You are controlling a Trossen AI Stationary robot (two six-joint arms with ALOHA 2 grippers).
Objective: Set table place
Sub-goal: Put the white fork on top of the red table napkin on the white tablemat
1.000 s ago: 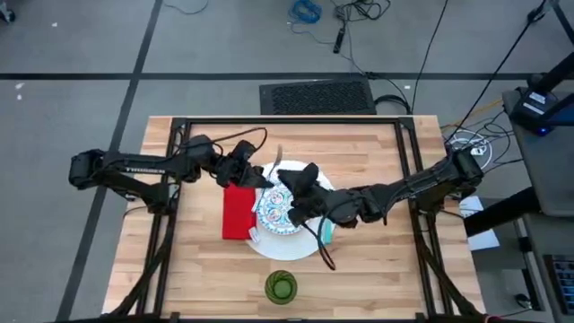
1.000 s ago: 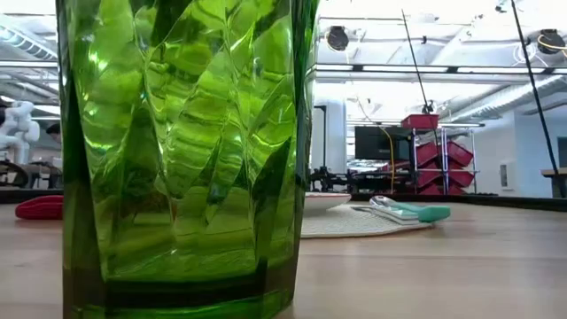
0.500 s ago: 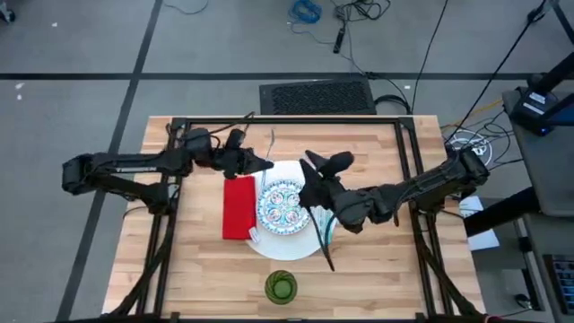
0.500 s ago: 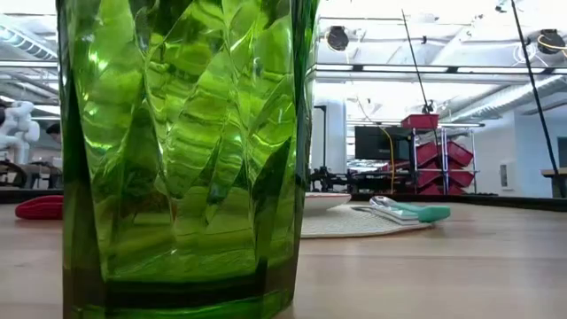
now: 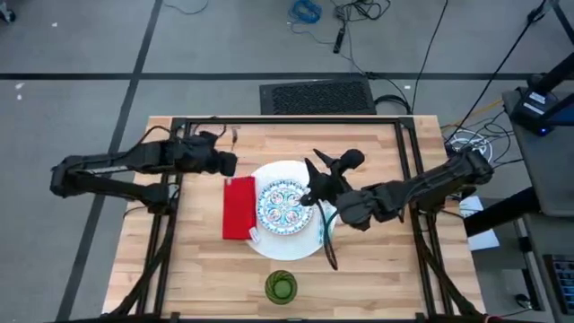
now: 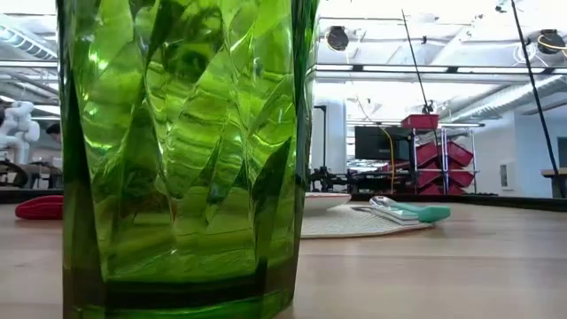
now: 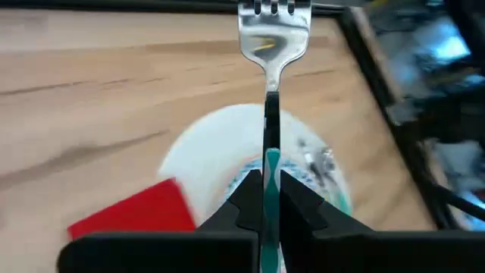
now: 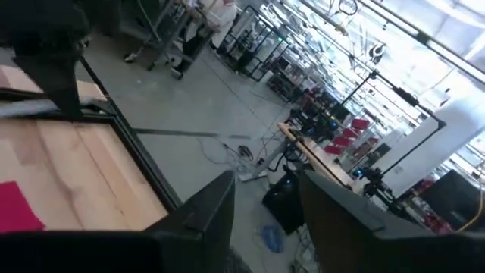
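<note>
Left gripper (image 7: 266, 199) clamped on the fork (image 7: 271, 47), handle pinched between the fingers, tines pointing away from the wrist. In the high view the left gripper (image 5: 224, 163) sits above the table (image 5: 377, 278) at about 10 o'clock from the white plate (image 5: 276, 173), off the plate's rim and just past the far end of the red napkin (image 5: 238, 208).

Right gripper (image 5: 334, 166) is raised at roughly 2 o'clock from the white plate, fingers spread apart with nothing between them. Right wrist view shows its two fingers (image 8: 206, 214) parted and looking out over the far table edge into the room.

Small patterned plate (image 5: 282, 205) sits centred on the white plate. Napkin lies flat, touching the white plate's 9 o'clock side. Teal-handled spoon (image 6: 409, 210) lies at the plate's 3 o'clock side, partly under the right arm in the high view. Green glass cup (image 5: 281, 287) stands upright at 6 o'clock from the plate, near the front table edge, filling most of the low view.

Surface: pale planks, black frame (image 5: 296, 120) on all sides. Bare wood at the front-left, front-right and along the far edge.

Room: grey floor with cables (image 5: 359, 13) and a black floor mat (image 5: 317, 95) at 12 o'clock beyond the table; red bins on a rack (image 6: 438, 151) in the low view's background.
</note>
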